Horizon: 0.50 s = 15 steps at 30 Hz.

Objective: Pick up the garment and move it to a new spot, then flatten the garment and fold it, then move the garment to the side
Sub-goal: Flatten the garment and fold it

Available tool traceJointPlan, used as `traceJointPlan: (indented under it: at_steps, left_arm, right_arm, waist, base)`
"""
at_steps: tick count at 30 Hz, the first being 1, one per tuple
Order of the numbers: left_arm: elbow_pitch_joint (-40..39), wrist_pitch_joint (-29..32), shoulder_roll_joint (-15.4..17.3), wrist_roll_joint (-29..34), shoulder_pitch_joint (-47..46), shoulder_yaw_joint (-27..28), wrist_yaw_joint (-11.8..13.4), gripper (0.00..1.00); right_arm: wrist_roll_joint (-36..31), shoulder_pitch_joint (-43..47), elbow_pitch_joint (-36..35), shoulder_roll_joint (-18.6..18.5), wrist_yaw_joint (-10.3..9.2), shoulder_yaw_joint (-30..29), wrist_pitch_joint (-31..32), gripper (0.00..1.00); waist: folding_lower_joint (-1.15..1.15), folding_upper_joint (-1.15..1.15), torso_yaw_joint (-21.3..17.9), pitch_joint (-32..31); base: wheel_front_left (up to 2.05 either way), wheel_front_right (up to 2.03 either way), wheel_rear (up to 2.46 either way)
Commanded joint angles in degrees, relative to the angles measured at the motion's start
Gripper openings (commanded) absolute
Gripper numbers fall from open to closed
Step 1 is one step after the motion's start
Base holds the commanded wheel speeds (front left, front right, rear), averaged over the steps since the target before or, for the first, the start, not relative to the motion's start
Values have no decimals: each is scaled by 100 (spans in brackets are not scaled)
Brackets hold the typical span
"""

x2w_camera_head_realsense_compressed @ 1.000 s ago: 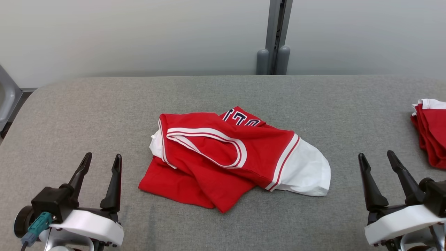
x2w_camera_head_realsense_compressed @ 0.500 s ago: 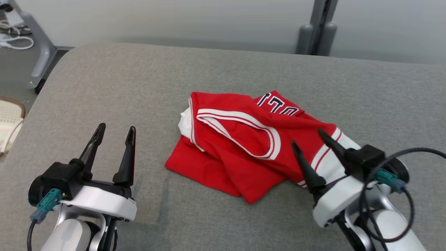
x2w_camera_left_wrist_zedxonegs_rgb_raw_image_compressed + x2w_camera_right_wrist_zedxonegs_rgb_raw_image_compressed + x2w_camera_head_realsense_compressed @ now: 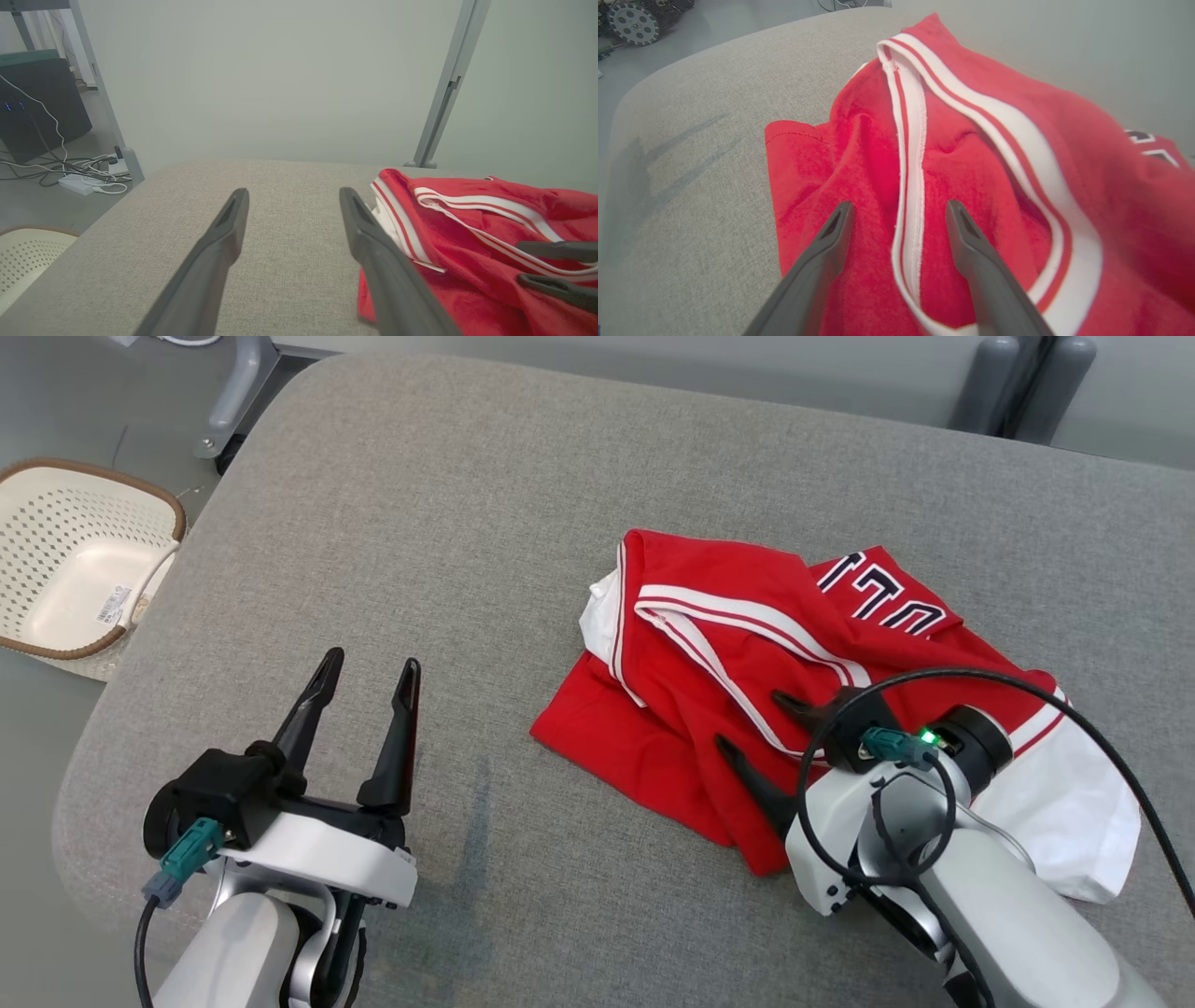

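Broadly, a grey cloth-covered counter (image 3: pixel 373 523) carries everything, its rounded corner at the robot's left. On it, right of the middle, lies the red jersey (image 3: pixel 709 644), crumpled and partly doubled over itself. A white-and-red striped band loops across its top, dark letters edged in white show on the far fold, and a white panel spreads at its right end.

Off the counter's left corner, lower down on the floor, stands a cream perforated laundry basket (image 3: pixel 75 560) with a brown rim.

The right tool (image 3: pixel 752 719) is over the jersey's near side, its two dark fingers spread wide and gripping nothing. In the right wrist view they (image 3: pixel 899 204) straddle the striped band where it runs toward the camera; whether the tips touch the cloth I cannot tell. A black cable (image 3: pixel 1027 686) arcs over that wrist.

The left tool (image 3: pixel 372 661) is above bare counter, well left of the jersey, fingers likewise wide apart and empty.
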Motion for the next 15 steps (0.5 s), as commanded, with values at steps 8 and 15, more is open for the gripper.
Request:
traceJointPlan:
  at_steps: [8, 15]
  left_arm:
    - [125, -106, -74, 54, -139, 85, -60, 100]
    - [151, -119, -59, 74, -150, 193, -62, 100]
  right_arm:
    - [122, -208, -42, -197, 0, -66, 337, 0]
    - [90, -307, -338, -231, 0, -159, 179, 0]
  waist:
    - [0, 0, -23, 76]
    - [0, 0, -147, 32]
  base:
    - [0, 0, 0]
    - [0, 0, 0]
